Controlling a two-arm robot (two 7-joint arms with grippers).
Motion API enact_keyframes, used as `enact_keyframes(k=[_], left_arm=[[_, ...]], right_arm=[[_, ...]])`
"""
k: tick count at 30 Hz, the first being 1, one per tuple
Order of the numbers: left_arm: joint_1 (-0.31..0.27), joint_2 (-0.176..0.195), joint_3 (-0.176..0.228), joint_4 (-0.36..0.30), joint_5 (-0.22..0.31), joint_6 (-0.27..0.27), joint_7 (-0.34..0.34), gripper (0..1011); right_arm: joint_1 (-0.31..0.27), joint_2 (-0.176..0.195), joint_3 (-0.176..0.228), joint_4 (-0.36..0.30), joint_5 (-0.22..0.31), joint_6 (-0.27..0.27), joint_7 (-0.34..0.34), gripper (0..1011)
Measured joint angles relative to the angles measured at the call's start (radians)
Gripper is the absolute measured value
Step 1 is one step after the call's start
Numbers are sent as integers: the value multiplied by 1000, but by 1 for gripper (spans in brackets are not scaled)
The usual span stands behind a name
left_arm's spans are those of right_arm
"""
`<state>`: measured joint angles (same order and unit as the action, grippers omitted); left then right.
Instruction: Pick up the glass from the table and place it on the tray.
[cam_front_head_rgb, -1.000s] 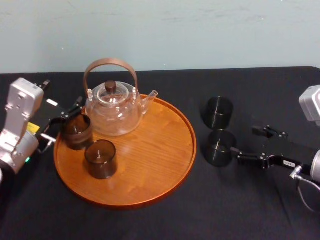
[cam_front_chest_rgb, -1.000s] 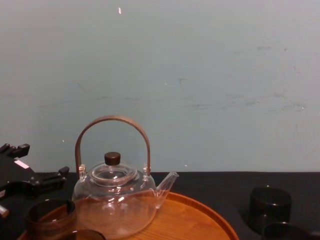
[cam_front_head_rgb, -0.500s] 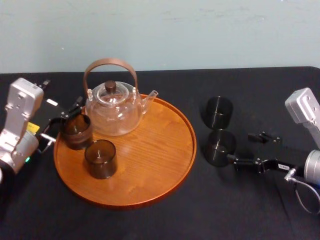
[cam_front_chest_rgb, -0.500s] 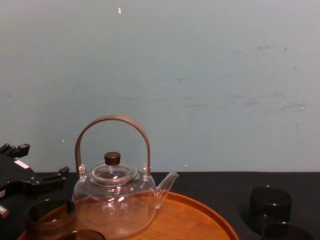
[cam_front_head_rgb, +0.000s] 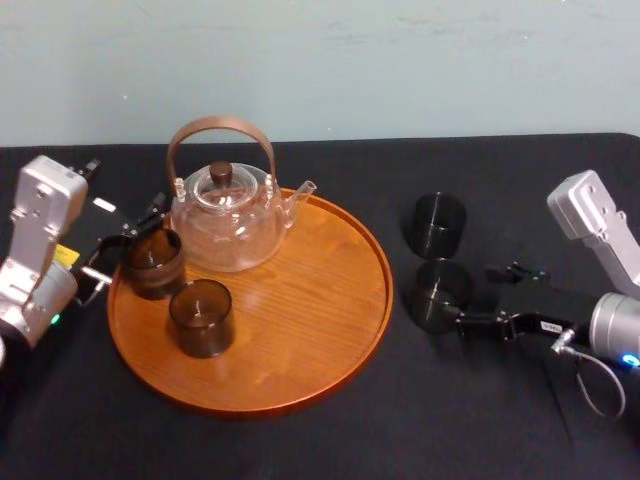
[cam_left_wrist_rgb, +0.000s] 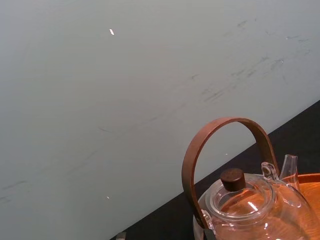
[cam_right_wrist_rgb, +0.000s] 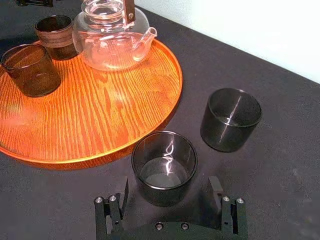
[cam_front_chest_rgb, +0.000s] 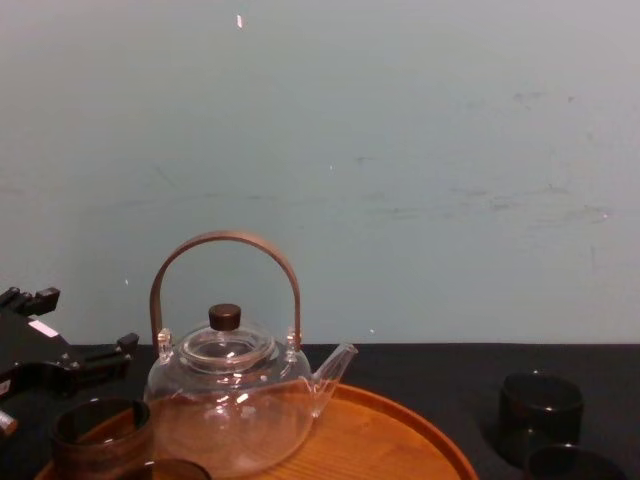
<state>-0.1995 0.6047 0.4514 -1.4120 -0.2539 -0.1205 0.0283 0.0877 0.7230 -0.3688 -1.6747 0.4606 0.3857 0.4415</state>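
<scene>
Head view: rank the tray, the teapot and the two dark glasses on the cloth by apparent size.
1. the wooden tray, largest by far
2. the glass teapot
3. the far glass and the near glass, which is at the open right tool: alike, no ranking

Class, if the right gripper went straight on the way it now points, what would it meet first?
The right gripper would likely meet the nearer dark glass, just ahead between its open jaws, beside the tray.
</scene>
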Motion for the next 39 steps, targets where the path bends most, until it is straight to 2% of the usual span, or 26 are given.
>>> enact_keyframes(k=[19, 39], left_arm=[[0, 0, 0, 0, 0, 0, 0, 1001], [0, 0, 0, 0, 0, 0, 0, 1001]], right_arm=[[87, -54, -54, 72, -55, 4, 14, 1002], [126, -92, -81, 104, -97, 0, 22, 1003]])
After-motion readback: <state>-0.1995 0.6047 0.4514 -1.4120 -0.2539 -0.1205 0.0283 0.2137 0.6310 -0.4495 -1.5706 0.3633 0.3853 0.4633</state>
